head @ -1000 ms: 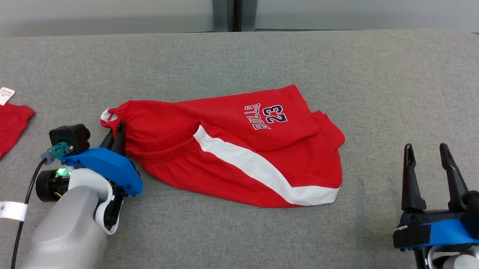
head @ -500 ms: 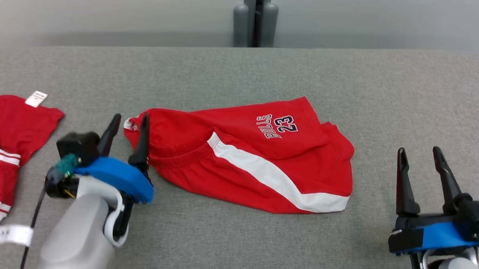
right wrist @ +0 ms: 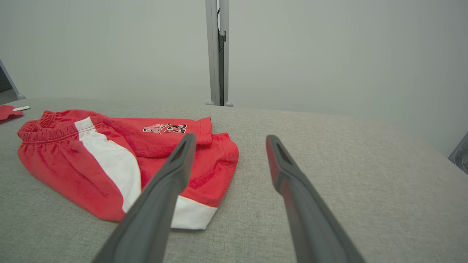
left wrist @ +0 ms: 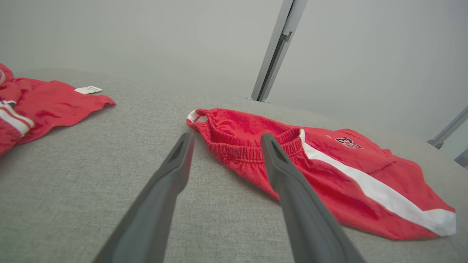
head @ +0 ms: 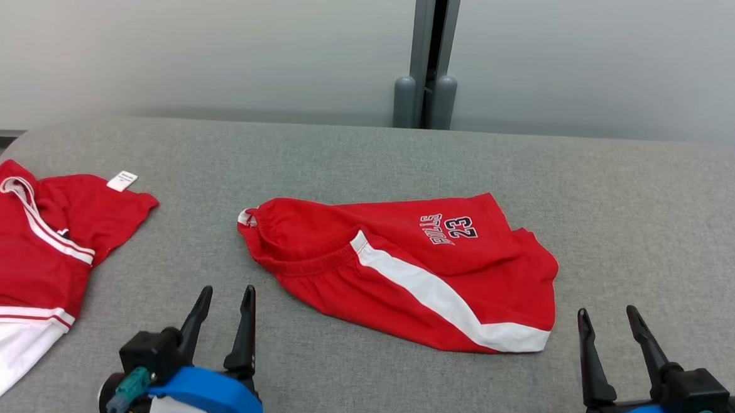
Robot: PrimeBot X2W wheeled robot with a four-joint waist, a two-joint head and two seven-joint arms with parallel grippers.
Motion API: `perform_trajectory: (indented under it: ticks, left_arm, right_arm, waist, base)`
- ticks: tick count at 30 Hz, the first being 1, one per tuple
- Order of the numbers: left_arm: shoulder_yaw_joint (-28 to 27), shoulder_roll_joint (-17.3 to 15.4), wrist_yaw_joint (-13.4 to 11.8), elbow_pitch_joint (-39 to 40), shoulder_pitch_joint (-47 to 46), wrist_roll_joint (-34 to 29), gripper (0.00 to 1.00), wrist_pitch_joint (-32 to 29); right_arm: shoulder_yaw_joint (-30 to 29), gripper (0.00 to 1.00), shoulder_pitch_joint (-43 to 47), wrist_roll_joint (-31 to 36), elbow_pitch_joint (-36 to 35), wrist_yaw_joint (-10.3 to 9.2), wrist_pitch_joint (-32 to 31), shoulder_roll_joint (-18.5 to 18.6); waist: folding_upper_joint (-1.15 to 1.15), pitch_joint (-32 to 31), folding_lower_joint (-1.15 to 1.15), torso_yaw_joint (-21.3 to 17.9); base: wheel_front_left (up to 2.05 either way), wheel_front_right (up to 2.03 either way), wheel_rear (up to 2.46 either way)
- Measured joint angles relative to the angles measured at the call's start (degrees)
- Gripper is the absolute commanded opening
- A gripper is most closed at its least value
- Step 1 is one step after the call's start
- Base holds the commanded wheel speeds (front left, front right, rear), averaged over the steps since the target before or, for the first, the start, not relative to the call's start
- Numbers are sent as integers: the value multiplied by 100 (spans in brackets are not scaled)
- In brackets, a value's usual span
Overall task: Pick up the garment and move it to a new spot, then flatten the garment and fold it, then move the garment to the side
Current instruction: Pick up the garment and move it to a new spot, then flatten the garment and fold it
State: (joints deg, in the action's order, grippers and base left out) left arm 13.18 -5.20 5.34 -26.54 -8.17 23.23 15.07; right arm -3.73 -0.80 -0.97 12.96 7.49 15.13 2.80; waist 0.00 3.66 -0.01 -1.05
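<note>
The garment [head: 415,265] is a pair of red shorts with a white stripe and a "23" print, lying folded and slightly rumpled in the middle of the grey table [head: 370,162]. Its elastic waistband [left wrist: 241,149] faces my left gripper. The left gripper [head: 227,293] stands open near the table's front, a short way from the waistband, holding nothing. At the front right the right gripper [head: 607,313] is open and empty, beside the garment's hem [right wrist: 193,215]. The shorts [right wrist: 109,153] lie to the left of its fingers in the right wrist view.
A second red and white garment [head: 18,264] with a white label lies at the table's left end [left wrist: 44,106]. A grey post [head: 429,58] stands against the pale wall behind the table. Bare grey cloth stretches right of the shorts.
My left gripper has opened, let go of the shorts' waistband and drawn back toward the table's front. The head camera has tilted up and turned left, so the whole picture has shifted.
</note>
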Motion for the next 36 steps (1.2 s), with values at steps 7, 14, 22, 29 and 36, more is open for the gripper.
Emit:
perform_trajectory:
  ticks: [7, 14, 22, 29, 36]
  left_arm:
    - [-148, 135, 34, 160, 456, -258, 100, -1]
    - [-183, 182, 69, 163, 511, -311, 100, 0]
    - [-215, 200, 86, 187, 520, -411, 100, 0]
    - [-223, 211, 90, 178, 520, -506, 100, 0]
    - [-51, 200, 76, 166, 310, -858, 100, 0]
  right_arm:
    - [78, 100, 112, -160, 149, 0, 0, 1]
    - [121, 100, 119, -165, 238, 0, 0, 0]
    - [120, 100, 107, -164, 271, 0, 0, 1]
    - [98, 100, 82, -165, 292, 0, 0, 0]
    - [91, 100, -38, -165, 272, 0, 0, 0]
  waist:
    - [0, -237, 0, 70]
    - [0, -317, 0, 94]
    - [0, -300, 0, 100]
    - [0, -256, 1, 91]
    - [0, -84, 1, 28]
  base:
    - [0, 0, 0]
    - [0, 0, 0]
    - [0, 0, 0]
    - [0, 0, 0]
    - [0, 0, 0]
